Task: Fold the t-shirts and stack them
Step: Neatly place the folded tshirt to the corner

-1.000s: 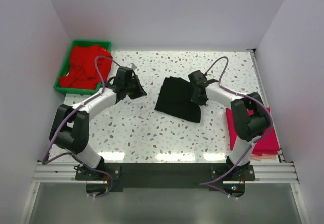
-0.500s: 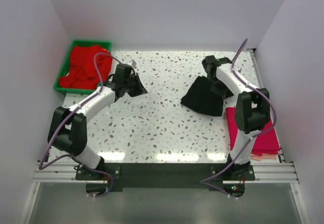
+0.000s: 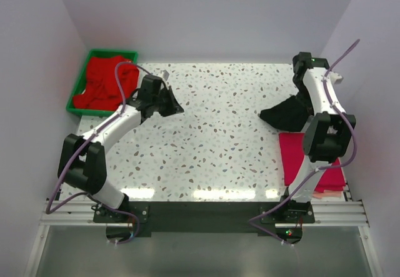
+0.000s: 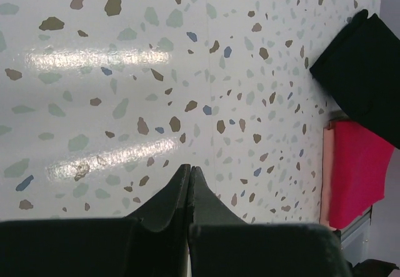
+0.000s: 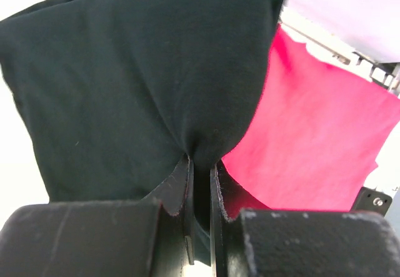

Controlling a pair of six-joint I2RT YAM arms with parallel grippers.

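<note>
The white speckled terrazzo table (image 3: 212, 139) has its working middle bare, with cloth kept to its two sides. At the far left corner sits the green plastic tray (image 3: 77, 82), heaped with crumpled bright red t-shirts (image 3: 103, 80). They lie unfolded, so this looks like the supply waiting its turn.

At the near right edge lies the flat, folded magenta-pink t-shirt (image 3: 294, 158), squared up beside the right arm's base. It probably serves as the bottom of the stack.

The folded black cloth t-shirt (image 5: 137, 70) hangs just beyond it, at the far end of the pink one and partly over it. In the right wrist view the cloth gathers to a pinch where the right gripper (image 5: 200, 164) has its jaws clamped on a fold. The bundle droops from that point with pink cloth showing below it. Holding it by one pinched fold keeps the layers together during the carry, so the step in hand is likely placing it on the pink shirt. Whether its lower edge touches the pink shirt or the table cannot be told from these views.

The left gripper (image 4: 190, 172) hovers above the bare table near the tray, jaws pressed together on nothing. It is parked out of the carrying arm's way and close to the next red shirt.
</note>
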